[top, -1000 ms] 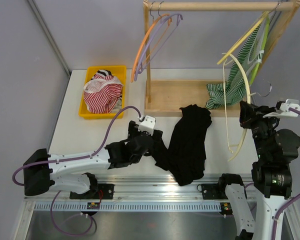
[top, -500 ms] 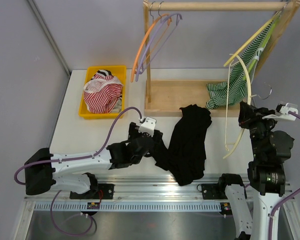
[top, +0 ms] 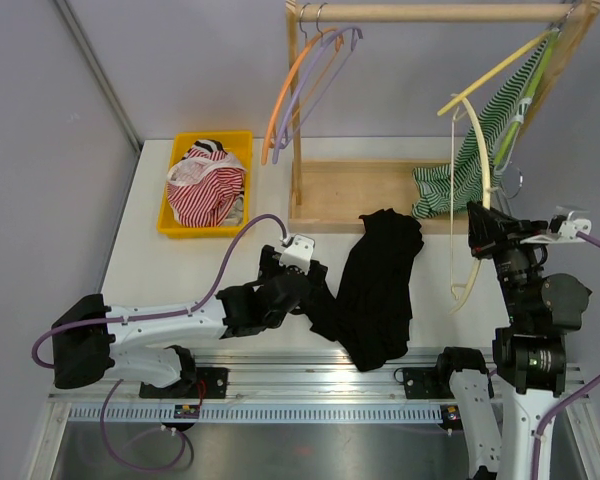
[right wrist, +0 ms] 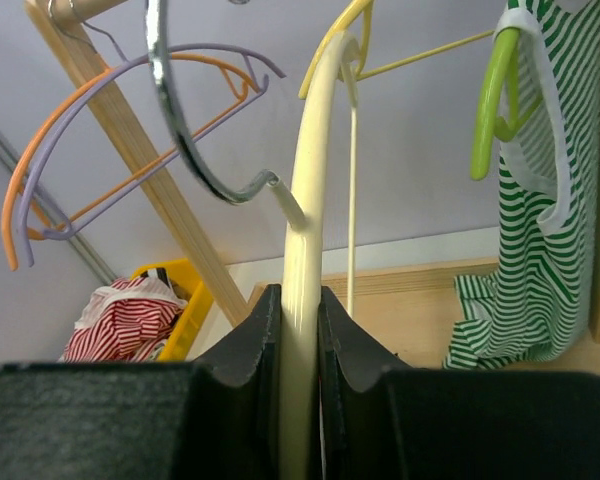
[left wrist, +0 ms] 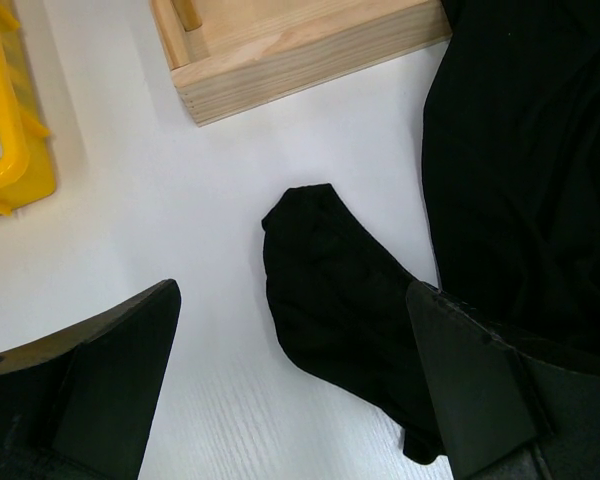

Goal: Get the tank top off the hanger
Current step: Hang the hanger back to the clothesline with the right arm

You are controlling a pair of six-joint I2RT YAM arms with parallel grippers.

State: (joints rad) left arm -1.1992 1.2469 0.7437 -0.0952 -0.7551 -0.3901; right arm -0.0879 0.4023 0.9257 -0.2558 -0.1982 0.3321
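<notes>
Jaws of the right gripper (right wrist: 300, 335) are nearly closed and pinch the cream hanger (right wrist: 308, 180) by its curved arm, holding it upright in front of the wooden rack (top: 350, 195). Its metal hook (right wrist: 185, 130) hangs free of the rail. The black tank top (top: 375, 290) is off that hanger and lies crumpled on the white table (top: 180, 270), between the 2 arms, its upper end touching the rack base. The left gripper (left wrist: 298, 375) stands wide open, low over the table, gripping nothing; 1 finger is over a fold of the black fabric. On the rack hang a green-striped top (top: 460, 170) and 3 bare hangers, orange (top: 285, 90), purple and yellow. A yellow bin (top: 215, 137) holds red-striped clothing (top: 205, 190).
</notes>
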